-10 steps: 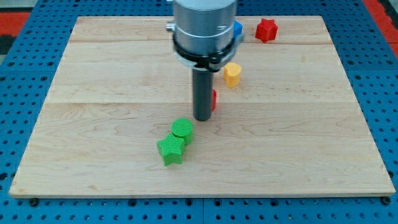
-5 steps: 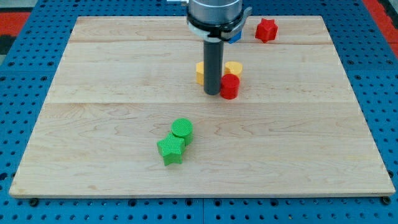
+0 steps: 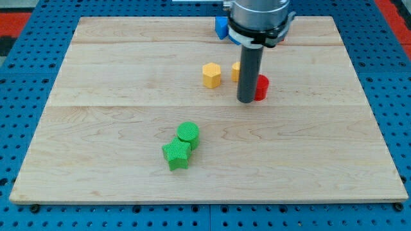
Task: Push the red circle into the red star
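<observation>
At the board's upper middle: red circle (image 3: 261,88), partly hidden behind the rod, its right side showing
Tip: my tip (image 3: 246,101) sits on the wood touching the red circle's left side, so the circle lies just to the view's right of it
Fingers: none on this rig; the arm ends in a plain dark rod, so nothing opens, closes or grips
Red star: not visible now; the arm's grey body covers the board's top-right area where it may stand, so I cannot tell how far the circle is from it
Behind the rod: a sliver of a yellow block (image 3: 236,69), shape not clear, just above and left of the red circle
Further left: yellow hexagon (image 3: 211,74), apart from the rod and from the circle
Top edge: blue block (image 3: 221,27), half hidden by the arm, shape unclear
Lower left of centre: green circle (image 3: 188,134) touching green star (image 3: 176,154), both well apart from the action
Surface: wooden board (image 3: 96,77) on a blue pegboard (image 3: 26,77)
Progress: contact with the circle is made and the push side looks right for a move toward the upper right; by my judgement the circle is not yet against the star, so the closing push toward the view's top remains
</observation>
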You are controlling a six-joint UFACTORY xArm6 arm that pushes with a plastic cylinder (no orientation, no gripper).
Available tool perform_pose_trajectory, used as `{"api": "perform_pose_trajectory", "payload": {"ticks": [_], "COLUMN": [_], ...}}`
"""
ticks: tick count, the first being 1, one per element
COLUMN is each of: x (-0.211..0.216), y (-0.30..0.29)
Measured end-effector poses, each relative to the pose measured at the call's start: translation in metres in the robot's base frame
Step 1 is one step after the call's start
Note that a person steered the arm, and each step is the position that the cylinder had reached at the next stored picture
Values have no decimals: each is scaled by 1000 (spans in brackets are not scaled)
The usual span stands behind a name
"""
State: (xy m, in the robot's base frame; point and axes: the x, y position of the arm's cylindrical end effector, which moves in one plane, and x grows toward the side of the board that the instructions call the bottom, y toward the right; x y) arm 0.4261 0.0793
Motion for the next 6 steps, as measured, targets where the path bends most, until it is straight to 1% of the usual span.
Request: {"api": "perform_pose_trajectory", "payload": {"ticks": [1,2,3,4,5,6], "x": [-20,-24,-23,-39,-65,-75], "y": [38,65,75,82,82,83]}}
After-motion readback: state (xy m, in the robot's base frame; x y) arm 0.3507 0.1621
